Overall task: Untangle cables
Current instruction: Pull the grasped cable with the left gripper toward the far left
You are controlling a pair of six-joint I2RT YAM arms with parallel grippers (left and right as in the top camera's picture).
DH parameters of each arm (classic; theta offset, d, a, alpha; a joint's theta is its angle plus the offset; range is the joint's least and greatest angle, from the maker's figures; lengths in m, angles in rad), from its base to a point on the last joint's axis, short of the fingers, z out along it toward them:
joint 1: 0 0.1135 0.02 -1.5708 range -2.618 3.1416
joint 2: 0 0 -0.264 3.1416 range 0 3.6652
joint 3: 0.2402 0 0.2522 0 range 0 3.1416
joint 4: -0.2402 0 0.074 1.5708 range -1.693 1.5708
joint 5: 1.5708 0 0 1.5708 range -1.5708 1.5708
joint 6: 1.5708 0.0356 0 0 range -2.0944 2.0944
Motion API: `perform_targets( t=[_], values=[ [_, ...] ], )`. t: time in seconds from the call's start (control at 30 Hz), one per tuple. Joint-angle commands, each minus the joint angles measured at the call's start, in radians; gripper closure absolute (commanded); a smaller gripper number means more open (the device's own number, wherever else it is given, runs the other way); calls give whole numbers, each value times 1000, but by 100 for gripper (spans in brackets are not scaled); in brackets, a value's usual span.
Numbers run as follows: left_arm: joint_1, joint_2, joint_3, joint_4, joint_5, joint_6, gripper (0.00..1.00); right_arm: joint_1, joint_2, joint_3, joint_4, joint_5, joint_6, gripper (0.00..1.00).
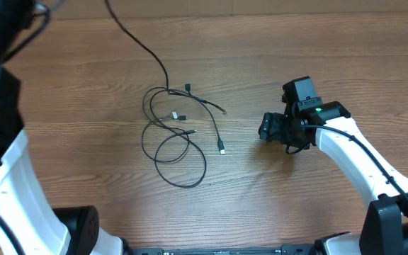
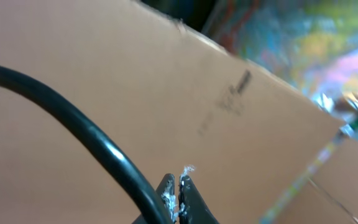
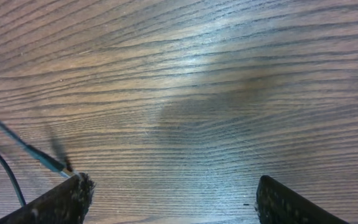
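While the cables (image 1: 179, 134) lie tangled to its left, the right gripper (image 1: 263, 127) stands wide, empty and nearer. The left gripper (image 2: 178, 186) is pinched closed.

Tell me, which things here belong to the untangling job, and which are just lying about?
Job:
tangle of thin black cords with silver plugs
open right gripper
shut left gripper
raised black cable

Just there:
brown cardboard panel
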Motion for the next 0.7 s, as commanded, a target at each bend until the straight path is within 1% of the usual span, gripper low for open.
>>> perform_targets(
  t=[0.0,0.17,0.3,0.4,0.43,0.57,0.67],
  values=[
    [101,-34,23,46,-60,-33,96,-4,-6,-4,2,11,-3,17],
    [215,-36,22,42,-240,-57,96,-4,-6,-4,9,11,-4,17],
    [275,-36,22,-24,-330,-74,96,-4,-6,-4,9,11,-3,17],
    [283,-28,21,-139,-397,-74,96,-4,-6,-4,9,11,-3,17],
    [283,-16,21,-227,-416,-73,96,-4,-6,-4,9,11,-3,17],
    [283,29,21,-417,-415,-72,96,-4,-6,-4,8,11,-3,17],
    [282,77,21,-531,-404,-73,96,-4,-6,-4,8,10,-3,17]
  ],
)
